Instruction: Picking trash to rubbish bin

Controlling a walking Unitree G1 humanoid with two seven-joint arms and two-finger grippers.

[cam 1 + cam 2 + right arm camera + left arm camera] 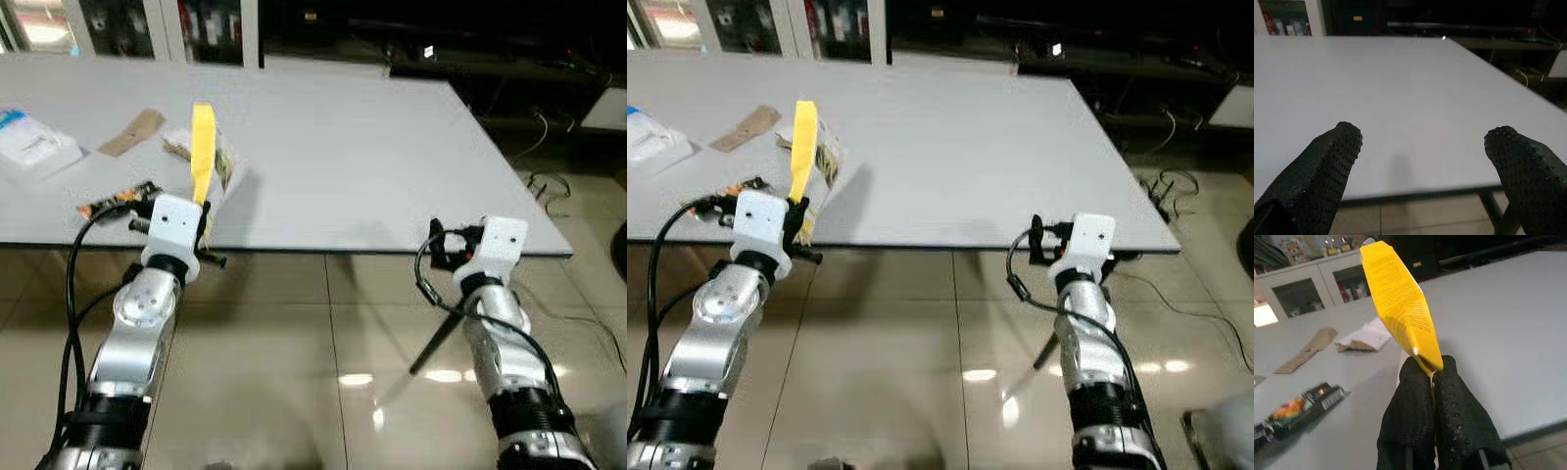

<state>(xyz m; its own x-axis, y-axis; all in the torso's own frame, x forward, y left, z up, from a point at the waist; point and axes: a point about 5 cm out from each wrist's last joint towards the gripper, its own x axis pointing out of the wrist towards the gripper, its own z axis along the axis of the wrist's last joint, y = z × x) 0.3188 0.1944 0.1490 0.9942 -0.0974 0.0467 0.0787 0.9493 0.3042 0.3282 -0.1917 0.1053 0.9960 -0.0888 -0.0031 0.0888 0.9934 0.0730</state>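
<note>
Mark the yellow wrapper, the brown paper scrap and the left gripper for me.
yellow wrapper [1400,308], left wrist view, middle of its printed face
brown paper scrap [132,131], left eye view, its centre
left gripper [1432,377], left wrist view, between its fingertips

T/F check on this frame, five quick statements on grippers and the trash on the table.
1. The left gripper is shut on the yellow wrapper. True.
2. The right gripper holds a piece of trash. False: its fingers are open and hold nothing.
3. The brown paper scrap lies on the table. True.
4. The yellow wrapper lies flat on the table. False: it stands upright above the left gripper.
5. A dark snack packet lies near the table's front edge. True.
</note>
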